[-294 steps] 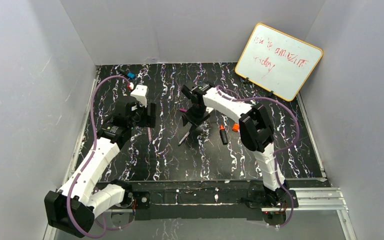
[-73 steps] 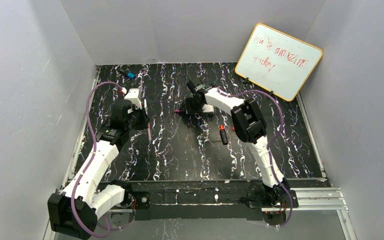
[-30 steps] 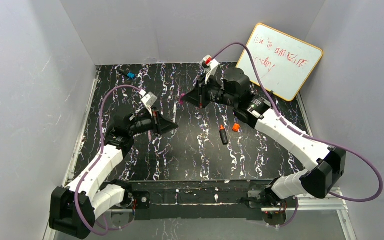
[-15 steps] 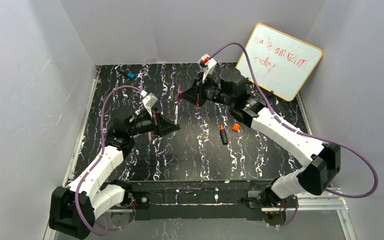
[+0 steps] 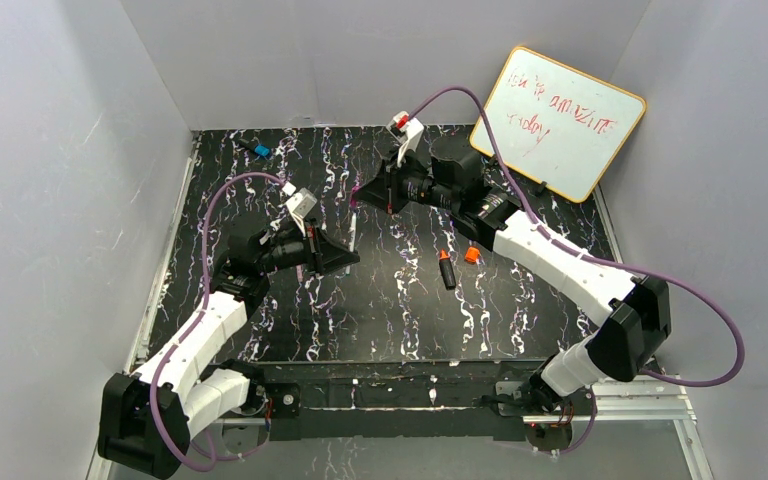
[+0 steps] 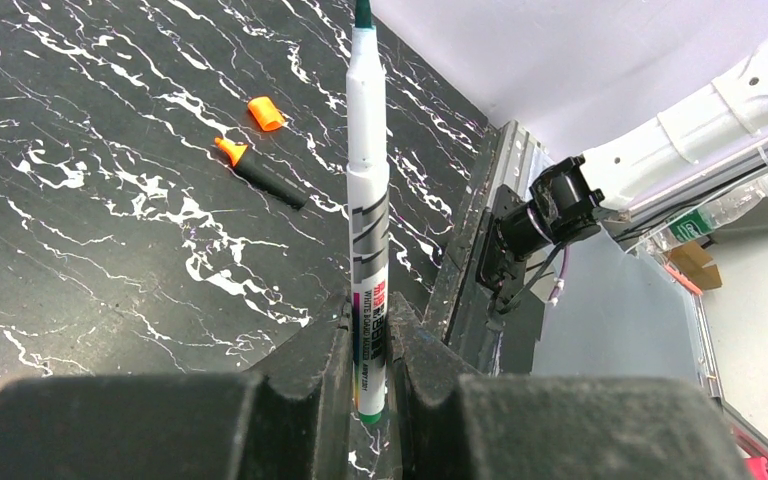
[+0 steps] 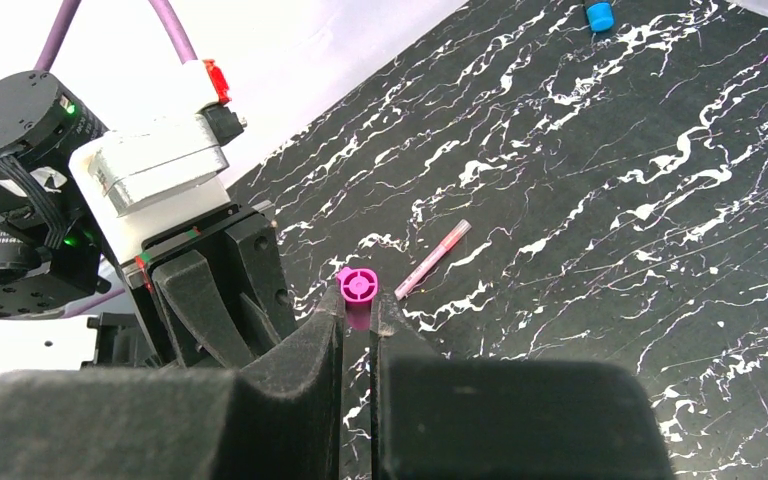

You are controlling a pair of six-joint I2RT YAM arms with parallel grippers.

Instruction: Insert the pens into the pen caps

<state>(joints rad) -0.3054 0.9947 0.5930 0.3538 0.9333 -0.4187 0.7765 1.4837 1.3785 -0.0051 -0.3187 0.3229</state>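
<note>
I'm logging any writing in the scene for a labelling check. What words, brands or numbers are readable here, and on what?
On the whiteboard, red handwriting: "amazing", with "today" below it, as best it reads; the word before "amazing" is unclear.
On the white pen in the left pincer, barrel print: too small to read.
No other readable text shows.
</note>
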